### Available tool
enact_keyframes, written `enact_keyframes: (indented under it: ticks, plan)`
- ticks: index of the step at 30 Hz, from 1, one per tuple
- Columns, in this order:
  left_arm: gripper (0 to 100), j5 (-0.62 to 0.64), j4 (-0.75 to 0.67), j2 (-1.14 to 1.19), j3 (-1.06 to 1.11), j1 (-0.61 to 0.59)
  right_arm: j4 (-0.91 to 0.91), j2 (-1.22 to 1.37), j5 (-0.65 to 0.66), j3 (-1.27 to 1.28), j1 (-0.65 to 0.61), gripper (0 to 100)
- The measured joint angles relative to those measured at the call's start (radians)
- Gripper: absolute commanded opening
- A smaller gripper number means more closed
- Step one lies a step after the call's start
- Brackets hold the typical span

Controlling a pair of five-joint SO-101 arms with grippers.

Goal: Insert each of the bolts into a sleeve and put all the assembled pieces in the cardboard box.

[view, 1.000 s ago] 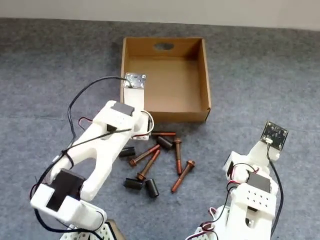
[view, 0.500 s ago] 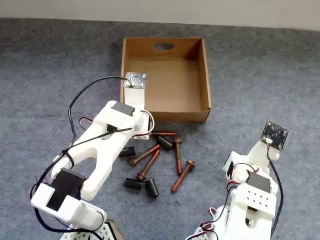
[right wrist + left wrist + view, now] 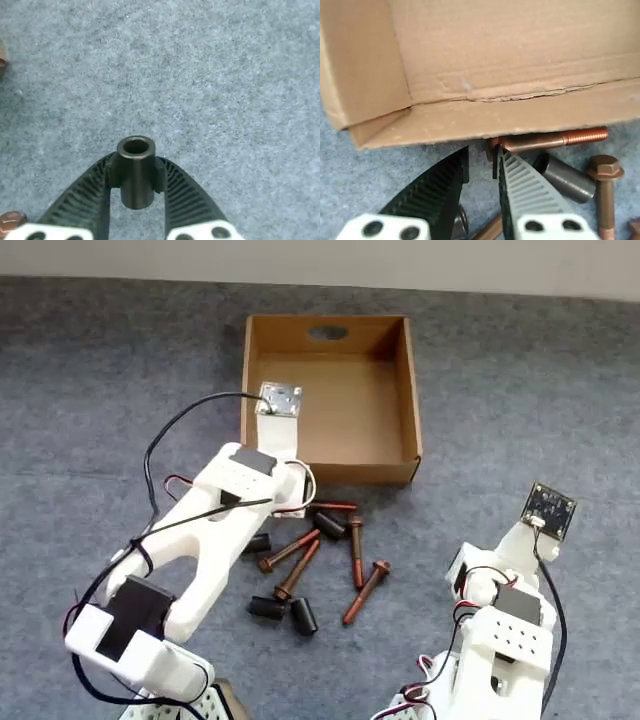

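The cardboard box (image 3: 412, 390) stands open at the back of the carpet. Several copper bolts (image 3: 355, 550) and dark sleeves (image 3: 304, 616) lie loose just in front of it. My left arm (image 3: 215, 530) stretches to the box's front left corner. In the left wrist view my left gripper (image 3: 481, 152) is open by a narrow gap with nothing in it, its tips beside the head of a bolt (image 3: 550, 140) lying along the box wall (image 3: 520, 112). A sleeve (image 3: 567, 177) lies close by. My right gripper (image 3: 136, 172) is shut on a dark sleeve (image 3: 136, 175) above bare carpet, its bore facing the camera.
My right arm (image 3: 500, 625) sits at the front right, away from the pile. Grey carpet (image 3: 540, 390) spreads open to the right of the box. A bolt head (image 3: 10, 220) shows at the corner of the right wrist view.
My left arm has edged slightly to the right along the box's front corner. The right arm and the loose parts have stayed put, except the bolt along the box wall, which has shifted slightly to the right.
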Motion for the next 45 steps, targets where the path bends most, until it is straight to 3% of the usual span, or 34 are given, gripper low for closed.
enact_keyframes:
  ticks: [7, 13, 21, 26, 39, 45]
  plan:
    - [19, 0.002, 0.064, -0.005, -0.041, 0.002, 0.000, 0.000, 0.000, 0.000, 0.000, 0.6]
    - [20, 0.000, 0.135, -0.046, -0.046, 0.003, 0.000, 0.000, 0.000, 0.000, -0.005, 0.6]
    - [20, 0.000, -0.160, -0.048, 0.118, 0.005, 0.000, 0.000, 0.000, 0.000, -0.006, 0.6]
    - [20, 0.003, -0.215, -0.048, 0.152, 0.002, 0.000, 0.000, 0.000, 0.000, -0.006, 0.6]
    - [2, 0.006, -0.213, -0.021, 0.149, 0.003, 0.000, 0.000, 0.000, 0.000, -0.005, 0.6]
    - [1, 0.000, -0.140, -0.031, 0.149, -0.006, 0.000, 0.000, 0.000, 0.000, -0.006, 0.6]
